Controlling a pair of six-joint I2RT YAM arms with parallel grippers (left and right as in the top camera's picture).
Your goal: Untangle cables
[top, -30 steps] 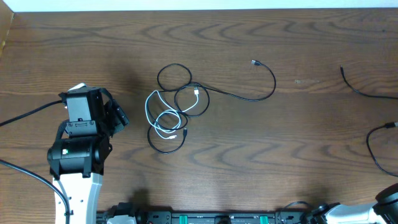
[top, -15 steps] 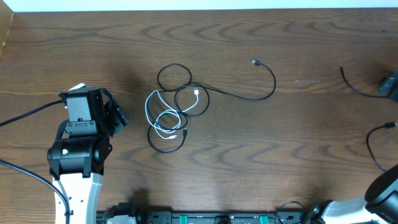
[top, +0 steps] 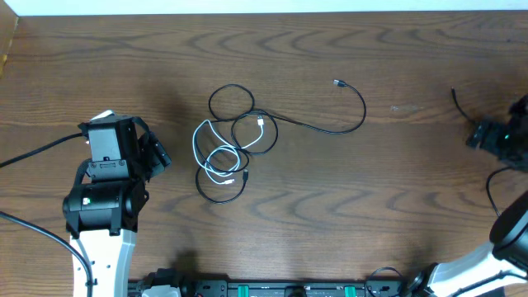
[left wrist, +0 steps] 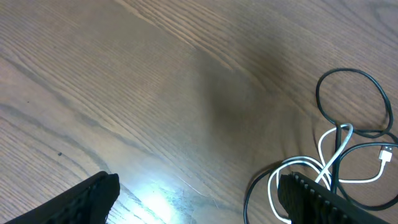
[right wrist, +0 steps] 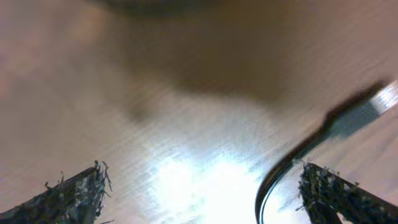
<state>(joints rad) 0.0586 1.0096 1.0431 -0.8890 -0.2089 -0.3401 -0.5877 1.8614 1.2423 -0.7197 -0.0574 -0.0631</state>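
A dark brown wooden worktop (top: 396, 206) with a strong, wavy grain fills nearly the whole overhead frame. Along the top edge runs a thin pale strip (top: 264, 7), possibly a wall or floor beyond. At the upper left a lighter wooden edge (top: 5, 45) shows. In the left wrist view, a bright glare patch (left wrist: 155, 200) lies on the wood at lower centre.
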